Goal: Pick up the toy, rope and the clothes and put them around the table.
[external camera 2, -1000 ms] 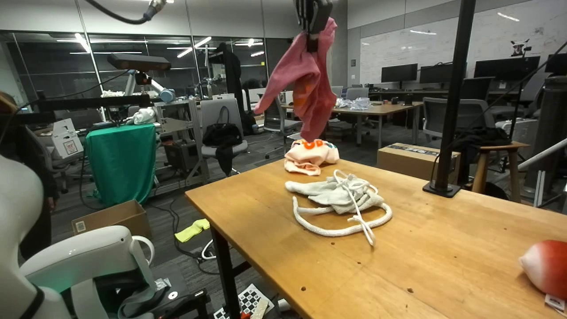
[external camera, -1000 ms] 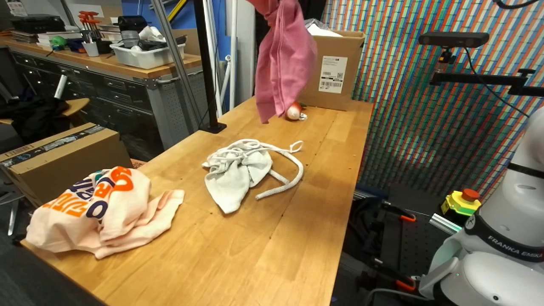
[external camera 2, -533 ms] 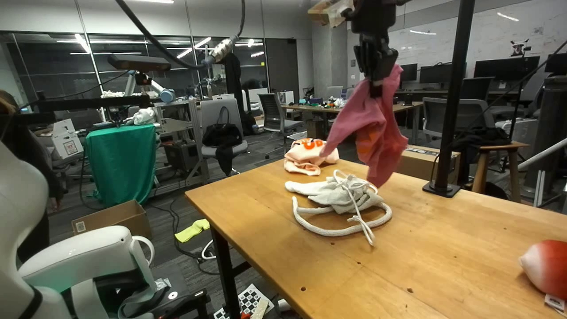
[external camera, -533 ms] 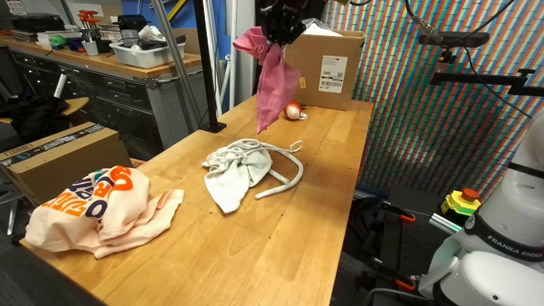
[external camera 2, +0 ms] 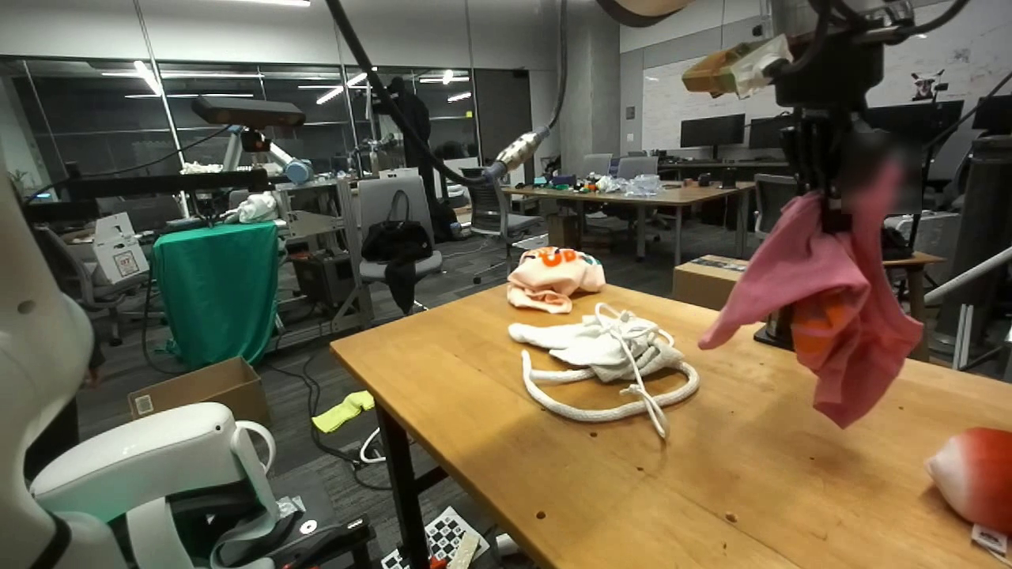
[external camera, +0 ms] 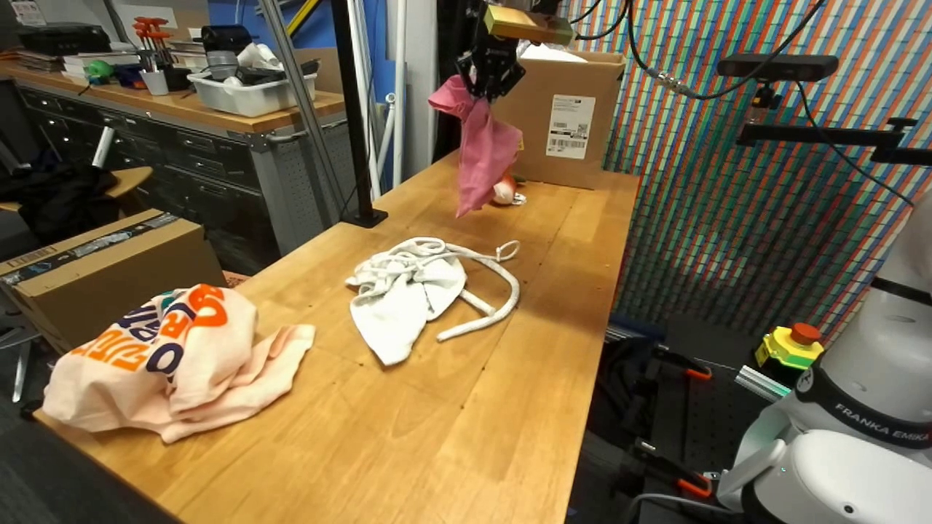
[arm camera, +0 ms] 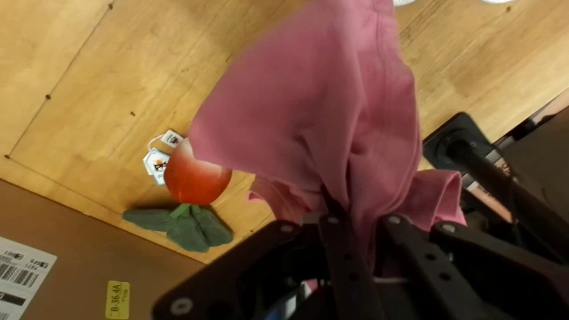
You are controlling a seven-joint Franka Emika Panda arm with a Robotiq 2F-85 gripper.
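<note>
Pink fabric cloth [external camera 2: 838,273] is clamped in the black two-finger gripper [external camera 2: 835,213], suspended over the light-brown wooden table [external camera: 408,437]. Roundish orange-red and white toy [arm camera: 198,178] is seen on the table, just beside the labelled brown cardboard box [external camera: 564,120]. White cord rope [external camera 2: 593,414] is looped over and beside the crumpled off-white cloth [external camera: 404,309]. Orange-and-dark-printed cream cloth [external camera: 211,371] is bunched at a table corner; overhang can't be judged.

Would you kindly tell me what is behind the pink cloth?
In an exterior view, the radish-like toy and tall cardboard box partly show behind the pink cloth; their covered parts are hidden.
</note>
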